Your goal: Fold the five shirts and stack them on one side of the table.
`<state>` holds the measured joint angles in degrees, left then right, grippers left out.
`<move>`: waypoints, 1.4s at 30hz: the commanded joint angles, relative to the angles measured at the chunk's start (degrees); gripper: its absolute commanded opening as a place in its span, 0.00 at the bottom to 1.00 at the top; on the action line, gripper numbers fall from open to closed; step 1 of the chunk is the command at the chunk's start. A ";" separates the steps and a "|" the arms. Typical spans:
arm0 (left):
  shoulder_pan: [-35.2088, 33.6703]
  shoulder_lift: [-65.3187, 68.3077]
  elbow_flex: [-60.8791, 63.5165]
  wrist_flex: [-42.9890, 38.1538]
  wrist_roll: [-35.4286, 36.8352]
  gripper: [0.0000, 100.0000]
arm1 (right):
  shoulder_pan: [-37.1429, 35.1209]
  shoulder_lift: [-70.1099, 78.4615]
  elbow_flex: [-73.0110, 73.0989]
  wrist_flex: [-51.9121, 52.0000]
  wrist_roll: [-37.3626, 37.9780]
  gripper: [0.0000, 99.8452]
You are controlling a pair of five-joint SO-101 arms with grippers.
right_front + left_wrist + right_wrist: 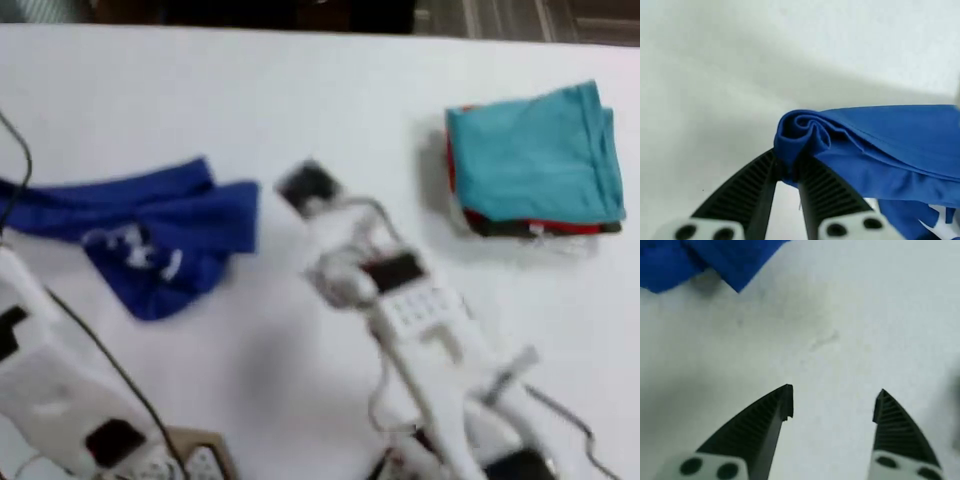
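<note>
"While the left claw [790,167] pinches the blue shirt [150,235] at mid-left, where's the other?"
"Right claw [305,185], wide open and empty, just right of it; shirt's length runs left-right."

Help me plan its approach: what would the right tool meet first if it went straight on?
Probably the bare table; the open right tool tilts down at it. The blue shirt lies beyond, off its line.
</note>
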<state>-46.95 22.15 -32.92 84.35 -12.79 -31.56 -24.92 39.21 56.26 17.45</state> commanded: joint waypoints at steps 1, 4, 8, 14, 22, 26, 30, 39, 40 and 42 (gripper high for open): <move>-1.05 -0.53 -0.04 -1.05 0.00 0.03 | -3.47 15.08 -17.49 2.42 -3.78 0.33; -1.05 -0.53 -0.40 -0.79 0.00 0.03 | -6.20 25.63 -27.25 3.91 -7.65 0.33; -1.05 -0.53 -0.40 -1.14 0.00 0.03 | -8.48 36.53 -40.09 7.60 -15.38 0.33; -1.05 -0.53 -0.40 -1.14 0.00 0.03 | -12.09 48.13 -56.79 16.48 -23.56 0.33; -0.97 -0.53 -0.48 -1.14 0.00 0.03 | -13.23 59.47 -69.45 21.49 -26.02 0.33; -0.97 -0.53 -0.48 -1.23 0.00 0.03 | -13.49 63.78 -71.30 23.34 -27.43 0.32; -1.05 -0.53 -0.22 -2.81 0.00 0.03 | -13.23 64.75 -74.11 23.69 -27.34 0.17; -1.05 -0.53 -0.40 -2.73 0.00 0.03 | -13.23 65.19 -76.57 25.36 -27.25 0.12; -1.05 -0.53 -0.40 -2.64 0.00 0.03 | -13.14 65.19 -76.57 25.71 -27.25 0.16; -1.05 -0.53 -0.40 -2.64 0.00 0.03 | -13.14 65.27 -76.40 25.63 -27.25 0.21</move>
<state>-47.38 22.33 -32.75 82.59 -12.79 -44.75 40.75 -34.90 81.41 -9.45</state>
